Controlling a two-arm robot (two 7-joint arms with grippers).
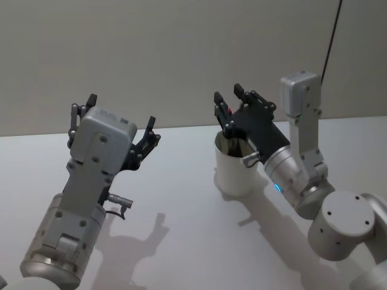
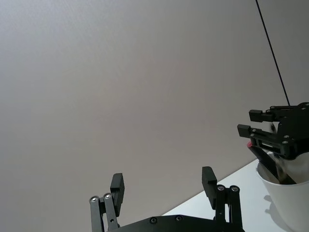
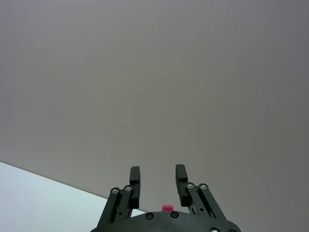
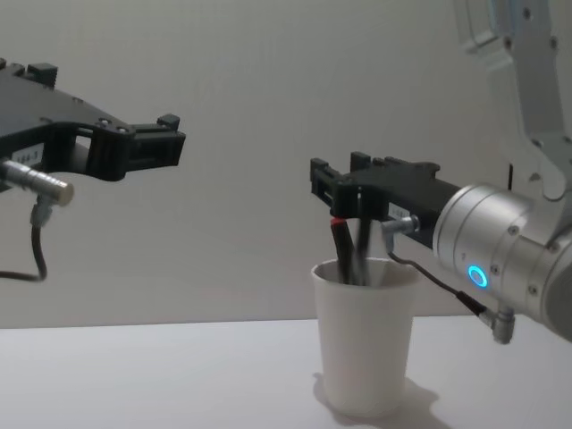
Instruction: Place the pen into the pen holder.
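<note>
A white paper cup, the pen holder (image 1: 233, 172) (image 4: 366, 340) (image 2: 289, 193), stands on the white table right of centre. A dark pen with a red top end (image 4: 343, 250) (image 2: 279, 169) leans inside it beside a second dark pen (image 4: 365, 246), both sticking out above the rim. My right gripper (image 1: 228, 93) (image 4: 322, 183) (image 3: 157, 174) hovers just over the pen tops, open, with nothing between its fingers; the pen's red end (image 3: 167, 208) shows near its palm. My left gripper (image 1: 118, 115) (image 2: 163, 179) is raised at the left, open and empty, well away from the cup.
The white tabletop (image 1: 181, 229) runs back to a plain grey wall. A thin black cable (image 1: 329, 42) hangs down the wall at the back right. The right arm's elbow (image 1: 347, 226) sits near the front right.
</note>
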